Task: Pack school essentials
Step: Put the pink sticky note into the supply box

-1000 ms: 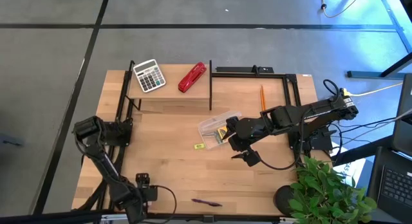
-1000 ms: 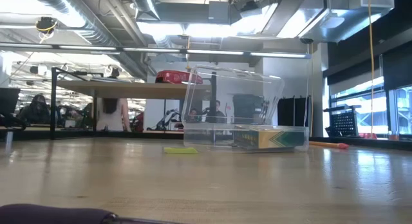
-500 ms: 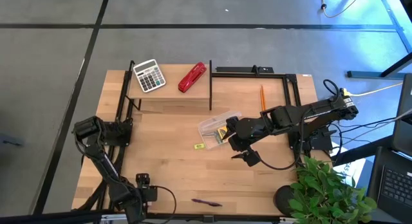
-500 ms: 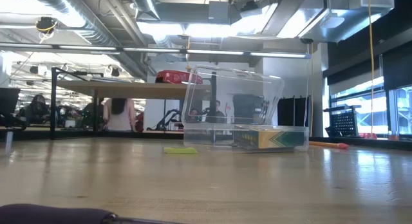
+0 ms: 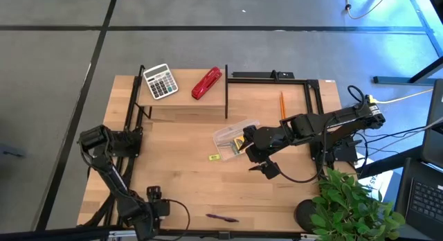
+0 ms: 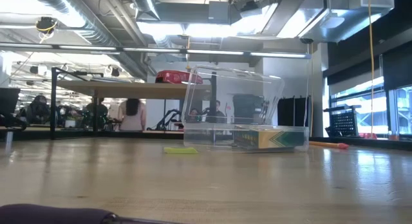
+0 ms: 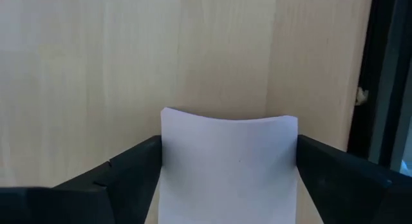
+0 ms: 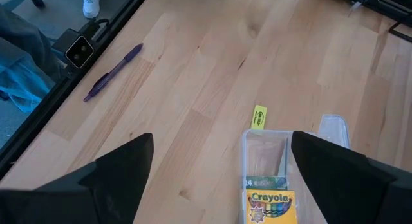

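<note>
High view: right claw (image 5: pixel 243 147) hangs high above the table, to the near right of the clear box (image 5: pixel 230 134) at mid-worktop, fingers spread, holding nothing; probably placed there to load the box. Yellow-green crayon box (image 5: pixel 239 145) lies inside the clear box. Tiny yellow block (image 5: pixel 214 157) sits just left of it; orange pencil (image 5: pixel 282 104) far right; dark purple pen (image 5: pixel 221 217) at the near edge. Calculator (image 5: pixel 160 82) and red stapler (image 5: pixel 206 83) sit on the raised shelf (image 5: pixel 183 97), far left. The left arm is at work low over the near left of the worktop.

Low view: clear box lid stands up, so the box is open for loading; crayon box inside.

Left wrist view: left claw (image 7: pixel 228 179) straddles a white sheet (image 7: pixel 228 166) between its fingers; whether it grips, I cannot tell.

Right wrist view: spread fingers (image 8: pixel 122 172) frame the box, block and pen below.
</note>
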`<state>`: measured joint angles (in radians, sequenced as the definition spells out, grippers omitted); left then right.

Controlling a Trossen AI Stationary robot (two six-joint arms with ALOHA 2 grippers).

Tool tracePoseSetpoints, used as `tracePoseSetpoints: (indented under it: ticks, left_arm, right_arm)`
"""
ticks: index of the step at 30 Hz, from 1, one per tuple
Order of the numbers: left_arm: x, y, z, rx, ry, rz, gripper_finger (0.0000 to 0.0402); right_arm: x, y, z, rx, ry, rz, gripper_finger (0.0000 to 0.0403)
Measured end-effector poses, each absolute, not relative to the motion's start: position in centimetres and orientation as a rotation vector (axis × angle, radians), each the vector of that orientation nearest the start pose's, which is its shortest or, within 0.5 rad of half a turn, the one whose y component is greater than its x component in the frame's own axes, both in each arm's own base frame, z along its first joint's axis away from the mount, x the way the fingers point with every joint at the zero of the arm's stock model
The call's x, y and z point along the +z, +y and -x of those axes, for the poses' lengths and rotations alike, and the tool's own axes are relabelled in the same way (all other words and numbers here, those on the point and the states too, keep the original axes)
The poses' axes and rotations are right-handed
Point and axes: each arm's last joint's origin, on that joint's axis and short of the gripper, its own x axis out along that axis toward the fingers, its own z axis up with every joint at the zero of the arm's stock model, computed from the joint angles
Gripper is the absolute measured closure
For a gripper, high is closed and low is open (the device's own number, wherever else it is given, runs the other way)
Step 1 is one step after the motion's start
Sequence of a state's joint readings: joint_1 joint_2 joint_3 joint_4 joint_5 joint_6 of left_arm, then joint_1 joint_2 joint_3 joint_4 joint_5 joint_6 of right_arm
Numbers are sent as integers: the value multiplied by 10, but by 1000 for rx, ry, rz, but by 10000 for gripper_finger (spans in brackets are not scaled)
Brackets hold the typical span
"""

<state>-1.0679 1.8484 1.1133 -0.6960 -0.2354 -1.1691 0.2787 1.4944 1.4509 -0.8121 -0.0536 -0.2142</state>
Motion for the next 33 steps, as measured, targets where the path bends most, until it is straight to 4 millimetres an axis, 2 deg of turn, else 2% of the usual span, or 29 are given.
tracePoseSetpoints:
  ticks: [22,33]
  left_arm:
    - [142,-280,-168,109,1335,164,67]
    - [143,-277,-174,164,1336,239,81]
  right_arm:
    - [343,87,-298,403,819,296,34]
    - [343,87,-298,403,819,296,34]
